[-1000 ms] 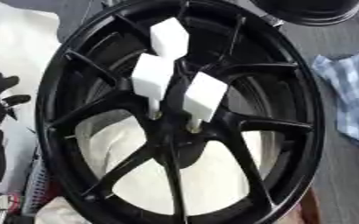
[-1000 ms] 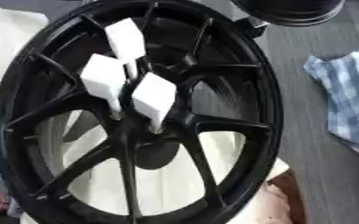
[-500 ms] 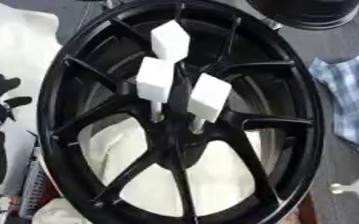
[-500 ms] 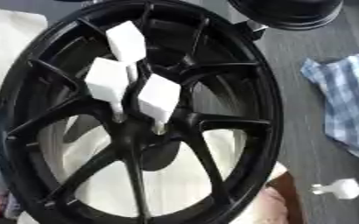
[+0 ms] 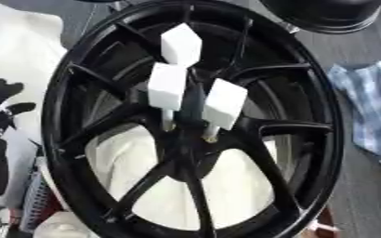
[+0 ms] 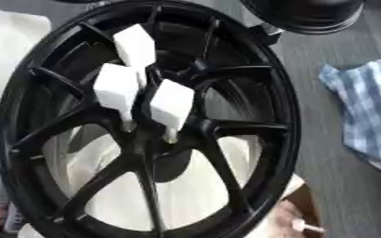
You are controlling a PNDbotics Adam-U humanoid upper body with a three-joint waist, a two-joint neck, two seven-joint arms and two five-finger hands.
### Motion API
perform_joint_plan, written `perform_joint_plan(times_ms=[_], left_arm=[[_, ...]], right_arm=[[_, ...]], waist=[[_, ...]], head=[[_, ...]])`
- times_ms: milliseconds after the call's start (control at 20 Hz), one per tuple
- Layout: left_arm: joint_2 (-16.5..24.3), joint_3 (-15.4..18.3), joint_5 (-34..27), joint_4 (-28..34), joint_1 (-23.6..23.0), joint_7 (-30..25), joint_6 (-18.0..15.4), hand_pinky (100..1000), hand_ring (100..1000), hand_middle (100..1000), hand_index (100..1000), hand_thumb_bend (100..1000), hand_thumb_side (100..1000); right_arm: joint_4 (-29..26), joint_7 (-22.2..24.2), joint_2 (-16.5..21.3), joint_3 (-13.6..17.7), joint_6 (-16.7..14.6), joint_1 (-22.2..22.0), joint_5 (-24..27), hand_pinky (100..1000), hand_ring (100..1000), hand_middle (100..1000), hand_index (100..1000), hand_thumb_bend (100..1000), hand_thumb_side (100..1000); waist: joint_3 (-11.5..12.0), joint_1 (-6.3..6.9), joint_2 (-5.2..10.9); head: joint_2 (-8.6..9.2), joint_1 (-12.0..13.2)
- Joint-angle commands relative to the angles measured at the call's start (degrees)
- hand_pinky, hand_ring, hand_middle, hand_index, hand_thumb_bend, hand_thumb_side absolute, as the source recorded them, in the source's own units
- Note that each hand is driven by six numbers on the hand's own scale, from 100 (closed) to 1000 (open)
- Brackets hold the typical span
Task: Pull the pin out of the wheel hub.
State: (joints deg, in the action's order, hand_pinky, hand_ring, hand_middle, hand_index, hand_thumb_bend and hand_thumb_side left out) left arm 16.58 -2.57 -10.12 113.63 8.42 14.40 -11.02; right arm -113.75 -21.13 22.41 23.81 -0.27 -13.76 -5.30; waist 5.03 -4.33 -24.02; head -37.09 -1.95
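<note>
A black wheel hub (image 5: 324,139) with several spokes fills both views, lying on white cloth. Three pins with white block heads stand around its centre: one at the top (image 5: 180,44), one on the left (image 5: 166,86), one on the right (image 5: 225,103). My left hand (image 5: 3,109) shows at the left edge outside the rim, black fingers spread, touching nothing. At the bottom right, outside the rim, a small white stick (image 6: 310,227) juts from a pinkish shape (image 6: 285,218) that I cannot make out. My right hand is not visible.
A blue checked cloth (image 5: 372,107) lies on the grey surface right of the wheel. Another round black part (image 5: 324,14) sits at the top right. White cloth (image 5: 15,46) spreads under and left of the wheel.
A white block-headed pin showed beyond the rim at the lower right half a second ago; now only a small white stick remains at the bottom edge. The three standing pins have shifted slightly right.
</note>
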Motion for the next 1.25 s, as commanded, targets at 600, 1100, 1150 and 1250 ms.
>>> perform_joint_plan(times_ms=[600,1100,1150,1250], left_arm=[[1.1,-0.1,-0.9,1.0,1.0,-0.7,-0.3,667,785,611,723,113,786],[1.0,-0.1,-0.9,1.0,1.2,-0.7,-0.8,668,785,611,723,104,781],[1.0,-0.1,-0.9,1.0,1.2,-0.7,-0.8,668,785,611,723,102,780],[1.0,0.0,-0.9,1.0,1.2,-0.6,-1.0,667,785,610,722,100,778]], right_arm=[[-0.8,11.8,5.5,-8.8,-18.1,9.6,15.7,958,753,626,733,100,515],[-0.8,15.6,5.4,-10.4,-16.9,11.7,15.6,957,748,620,728,100,510],[-0.8,15.7,5.4,-10.5,-16.8,11.8,15.5,957,747,620,728,100,510],[-0.8,16.0,5.4,-10.5,-16.6,12.1,15.4,957,746,619,727,100,510]], waist=[[0.6,0.43,1.60],[0.4,1.54,1.49],[0.4,1.70,1.45],[0.5,2.02,1.30]], head=[[0.67,-0.8],[0.36,-1.7],[0.36,-1.7],[0.44,-1.5]])
